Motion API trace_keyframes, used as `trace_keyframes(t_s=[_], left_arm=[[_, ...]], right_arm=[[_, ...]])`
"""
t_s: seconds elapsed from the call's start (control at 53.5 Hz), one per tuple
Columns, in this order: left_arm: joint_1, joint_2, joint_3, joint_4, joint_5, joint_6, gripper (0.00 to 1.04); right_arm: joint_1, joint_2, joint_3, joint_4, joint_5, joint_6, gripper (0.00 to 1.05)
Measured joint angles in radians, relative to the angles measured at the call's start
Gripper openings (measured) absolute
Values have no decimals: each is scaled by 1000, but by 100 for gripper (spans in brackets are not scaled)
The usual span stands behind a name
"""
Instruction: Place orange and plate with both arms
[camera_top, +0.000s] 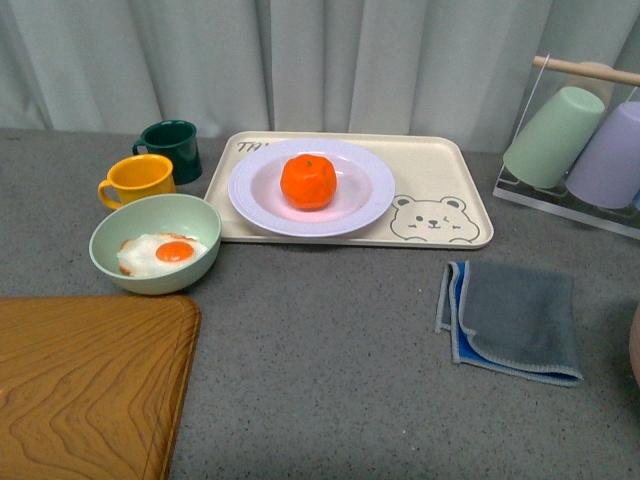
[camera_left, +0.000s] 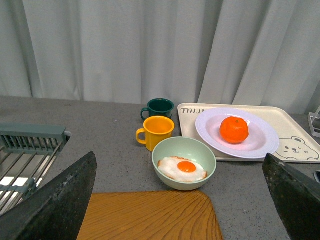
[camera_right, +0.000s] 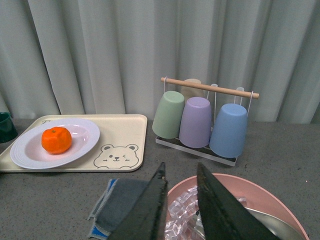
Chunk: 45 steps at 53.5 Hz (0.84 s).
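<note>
The grey table (camera_top: 330, 350) lies bare in the near middle, giving wide passage toward the bear tray (camera_top: 440, 170). On the left, the wooden board (camera_top: 90, 390), green bowl (camera_top: 155, 242), yellow mug (camera_top: 140, 180) and dark green mug (camera_top: 172, 145) crowd the approach. On the right lie the folded cloth (camera_top: 515, 320) and, farther back, the cup rack (camera_top: 580, 140).

Soft, even light throughout, faint shadows, sharp focus except the blurred near fingers (camera_left: 55, 200) in both wrist views

One orange (camera_top: 309, 181), one plate (camera_top: 311, 187), two mugs (camera_top: 139, 181)
</note>
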Motion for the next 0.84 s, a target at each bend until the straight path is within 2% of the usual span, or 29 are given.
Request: trace_keyframes(t_s=[0.449, 0.842], left_arm=[[0, 0, 0, 0, 0, 0, 98], [0, 0, 0, 0, 0, 0, 98]], right_arm=[[0, -1, 0, 0, 0, 0, 97], [0, -1, 0, 0, 0, 1, 95]])
